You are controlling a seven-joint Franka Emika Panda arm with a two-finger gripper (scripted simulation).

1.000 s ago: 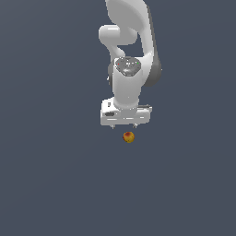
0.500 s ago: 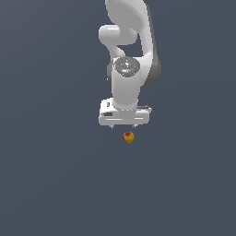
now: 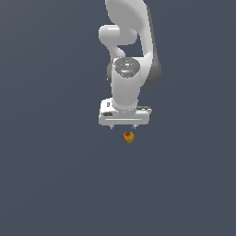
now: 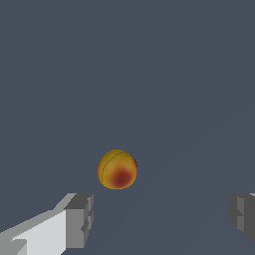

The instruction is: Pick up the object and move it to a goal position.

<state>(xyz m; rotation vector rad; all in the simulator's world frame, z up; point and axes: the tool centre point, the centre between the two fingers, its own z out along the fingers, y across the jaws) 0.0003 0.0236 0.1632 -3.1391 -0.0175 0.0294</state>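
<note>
The object [image 3: 128, 137] is a tiny yellow-orange ball with a red patch, resting on the flat grey floor. In the exterior view the white arm's gripper [image 3: 123, 127] hangs just above it, slightly toward that view's left, with only short finger stubs showing under the hand. The wrist view shows the object [image 4: 117, 169] lying ahead of the gripper [image 4: 162, 219], not between the fingers. One grey fingertip [image 4: 79, 219] and the other at the frame's edge stand far apart. The gripper is open and holds nothing.
A plain dark grey floor [image 3: 55, 184] fills both views. No other objects, containers or edges show.
The hand is still level and stays above the ball. The ball has not moved.
</note>
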